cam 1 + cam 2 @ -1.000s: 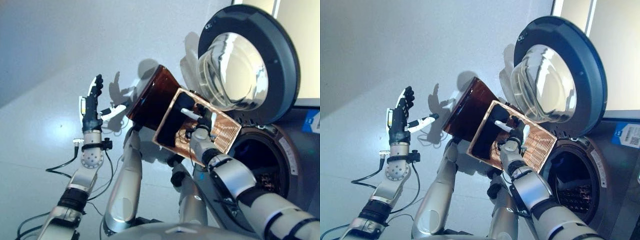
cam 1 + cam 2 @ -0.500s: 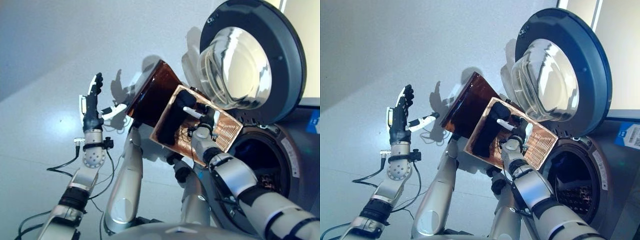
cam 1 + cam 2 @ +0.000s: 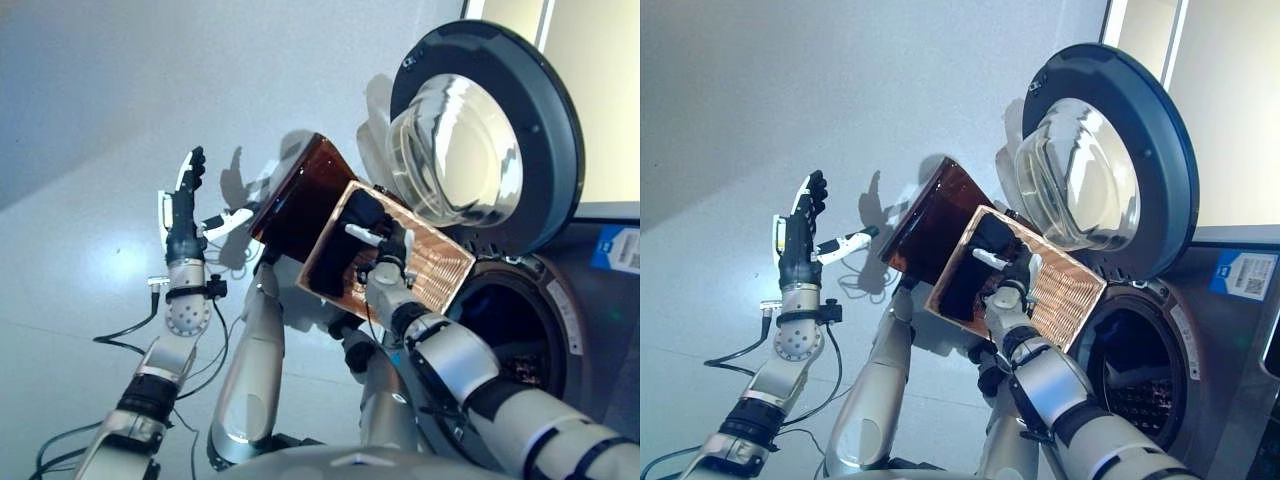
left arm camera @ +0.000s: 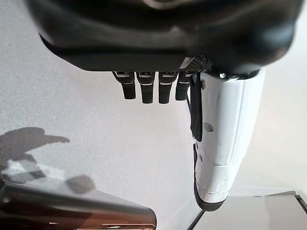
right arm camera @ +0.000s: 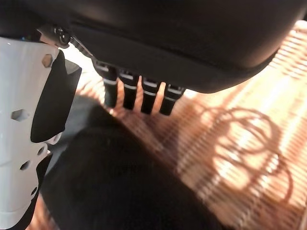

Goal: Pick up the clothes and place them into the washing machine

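A brown wicker basket (image 3: 445,262) stands on a glossy red-brown stool in front of the washing machine. A dark piece of clothing (image 3: 343,252) lies in it against its left wall. My right hand (image 3: 384,266) hangs over the basket at the cloth's edge, open, with the white-covered thumb (image 5: 24,120) spread and the fingers (image 5: 144,98) straight above the dark clothing (image 5: 120,187); nothing is in its grasp. My left hand (image 3: 182,215) is raised over bare floor to the left of the basket, open and empty, with fingers (image 4: 144,88) straight.
The washing machine's round door (image 3: 495,140) stands swung open behind the basket. The drum opening (image 3: 515,335) lies to the basket's right. Pale floor (image 3: 90,150) stretches to the left and behind.
My right hand has edged a little leftward over the basket toward the dark clothing. The camera has shifted slightly. The left hand holds its pose.
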Available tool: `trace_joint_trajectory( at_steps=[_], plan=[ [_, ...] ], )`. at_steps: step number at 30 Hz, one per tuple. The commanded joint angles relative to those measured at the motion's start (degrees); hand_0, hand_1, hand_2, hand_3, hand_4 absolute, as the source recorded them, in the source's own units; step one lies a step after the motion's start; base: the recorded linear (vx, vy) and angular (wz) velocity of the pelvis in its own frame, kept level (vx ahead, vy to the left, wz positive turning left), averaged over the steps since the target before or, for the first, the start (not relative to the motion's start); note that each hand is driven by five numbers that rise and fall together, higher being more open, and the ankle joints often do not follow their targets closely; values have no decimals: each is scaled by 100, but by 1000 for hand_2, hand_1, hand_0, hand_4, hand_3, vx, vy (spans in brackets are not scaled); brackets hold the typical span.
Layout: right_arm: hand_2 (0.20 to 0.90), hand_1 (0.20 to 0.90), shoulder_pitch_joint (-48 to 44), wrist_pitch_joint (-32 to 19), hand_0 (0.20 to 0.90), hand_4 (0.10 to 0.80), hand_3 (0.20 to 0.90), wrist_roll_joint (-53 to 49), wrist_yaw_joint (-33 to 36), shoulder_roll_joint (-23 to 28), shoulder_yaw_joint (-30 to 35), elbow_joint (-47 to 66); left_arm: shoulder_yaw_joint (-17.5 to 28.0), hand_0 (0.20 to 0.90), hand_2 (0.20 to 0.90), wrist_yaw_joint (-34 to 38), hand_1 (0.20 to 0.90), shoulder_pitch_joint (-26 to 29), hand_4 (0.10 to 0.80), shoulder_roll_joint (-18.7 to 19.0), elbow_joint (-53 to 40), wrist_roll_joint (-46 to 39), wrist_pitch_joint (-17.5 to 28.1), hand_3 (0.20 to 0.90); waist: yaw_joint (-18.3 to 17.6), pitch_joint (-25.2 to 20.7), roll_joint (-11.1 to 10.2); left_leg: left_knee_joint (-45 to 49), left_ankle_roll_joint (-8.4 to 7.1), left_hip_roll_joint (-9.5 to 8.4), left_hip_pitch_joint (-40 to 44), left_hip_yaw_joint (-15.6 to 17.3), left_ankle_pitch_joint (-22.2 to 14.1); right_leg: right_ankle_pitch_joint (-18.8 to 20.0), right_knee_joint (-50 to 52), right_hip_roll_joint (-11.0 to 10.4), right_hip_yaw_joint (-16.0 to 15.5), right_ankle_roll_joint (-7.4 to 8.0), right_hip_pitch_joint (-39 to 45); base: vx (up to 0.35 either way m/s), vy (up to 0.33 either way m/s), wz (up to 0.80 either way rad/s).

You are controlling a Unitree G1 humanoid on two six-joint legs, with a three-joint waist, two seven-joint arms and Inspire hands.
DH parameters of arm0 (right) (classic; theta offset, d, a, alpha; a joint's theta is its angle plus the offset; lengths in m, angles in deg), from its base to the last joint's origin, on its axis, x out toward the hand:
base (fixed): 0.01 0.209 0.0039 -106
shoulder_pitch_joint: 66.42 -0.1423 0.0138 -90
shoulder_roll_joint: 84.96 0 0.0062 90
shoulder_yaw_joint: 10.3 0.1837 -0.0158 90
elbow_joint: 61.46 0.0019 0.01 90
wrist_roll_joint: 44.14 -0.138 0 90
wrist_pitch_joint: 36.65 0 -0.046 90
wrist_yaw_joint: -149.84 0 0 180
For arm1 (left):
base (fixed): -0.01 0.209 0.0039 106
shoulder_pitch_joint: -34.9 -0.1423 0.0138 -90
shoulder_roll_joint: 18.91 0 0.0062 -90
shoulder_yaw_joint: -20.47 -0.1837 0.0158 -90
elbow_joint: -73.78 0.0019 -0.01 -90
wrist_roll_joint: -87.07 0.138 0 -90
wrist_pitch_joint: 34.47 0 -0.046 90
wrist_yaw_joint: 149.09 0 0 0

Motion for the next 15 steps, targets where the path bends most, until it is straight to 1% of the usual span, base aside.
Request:
trace_joint_trajectory(
  at_steps=[1,2,3,5,15],
  plan=[
    [900,900,22,-316,900,800,900,284,-17,-331,-313,353,9,900,900,100,900,-250,800,275,-523,72,344,900,12,-222,-350,188,-162,-175,-354,269,-536,80,-1271,237,304,248,1054,0,0,0],
    [900,900,23,-316,900,800,900,284,-17,-331,-314,354,9,900,900,99,900,-250,800,275,-522,72,345,900,12,-220,-350,187,-162,-175,-352,269,-535,81,-1272,237,304,248,1056,0,0,0],
    [900,900,101,-316,900,800,900,309,-26,-358,-355,381,19,900,900,82,900,-278,800,280,-503,53,348,900,-3,-267,-417,136,-161,-145,-291,266,-524,104,-1323,252,315,255,1107,0,0,0],
    [900,900,164,-305,900,800,900,307,-42,-382,-370,358,16,900,900,66,900,-265,800,284,-479,32,351,900,-4,-277,-446,147,-165,-152,-272,263,-518,116,-1355,263,318,253,1140,-8,-9,-2],
    [900,900,245,-318,900,800,900,323,19,-457,-355,284,50,900,900,55,900,-358,800,285,-423,-22,367,900,29,-258,-470,29,-175,-136,-202,255,-450,138,-1416,277,265,272,1207,0,0,0]
  ],
)
